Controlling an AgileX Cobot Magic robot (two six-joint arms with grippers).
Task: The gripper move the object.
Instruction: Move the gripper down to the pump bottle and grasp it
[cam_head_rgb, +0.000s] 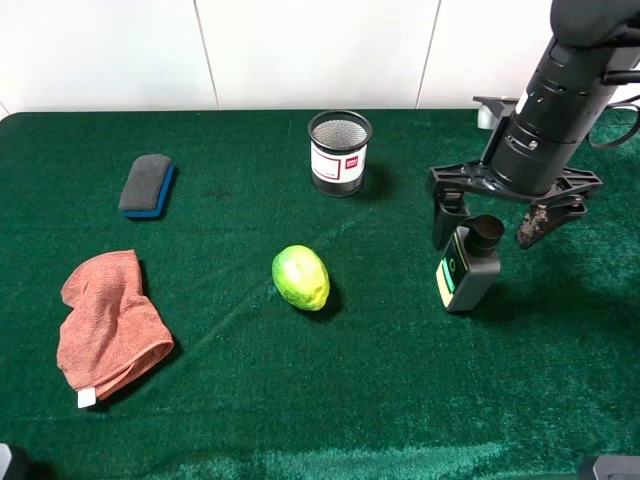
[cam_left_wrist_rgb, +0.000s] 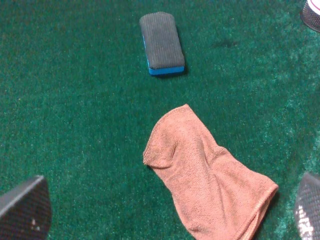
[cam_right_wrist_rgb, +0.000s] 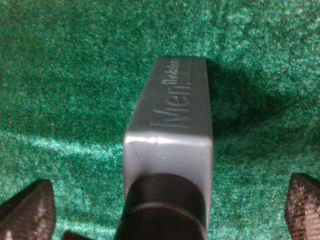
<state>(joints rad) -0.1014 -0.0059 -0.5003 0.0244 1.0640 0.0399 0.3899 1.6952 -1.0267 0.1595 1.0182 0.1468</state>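
- Right wrist view: "Men" is read along the bottle (cam_right_wrist_rgb: 172, 105); smaller print beside it is blurred.
- A white label with an unreadable red mark is borne by the cup (cam_head_rgb: 339, 153).
- One each is counted on the surface (cam_head_rgb: 400, 400): bottle, cup, fruit (cam_head_rgb: 300, 277), eraser (cam_head_rgb: 147, 185), cloth (cam_head_rgb: 105, 325).
- The bottle is stood at right between the spread fingers of the right pincer (cam_head_rgb: 485, 238), touched by neither.
- The left pincer (cam_left_wrist_rgb: 165, 210) is spread above the cloth, empty.

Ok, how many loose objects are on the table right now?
5: eraser back left, pink cloth front left, mesh cup back centre, fruit mid-table, pump bottle right, below the open right pincer. More may be hidden behind it.
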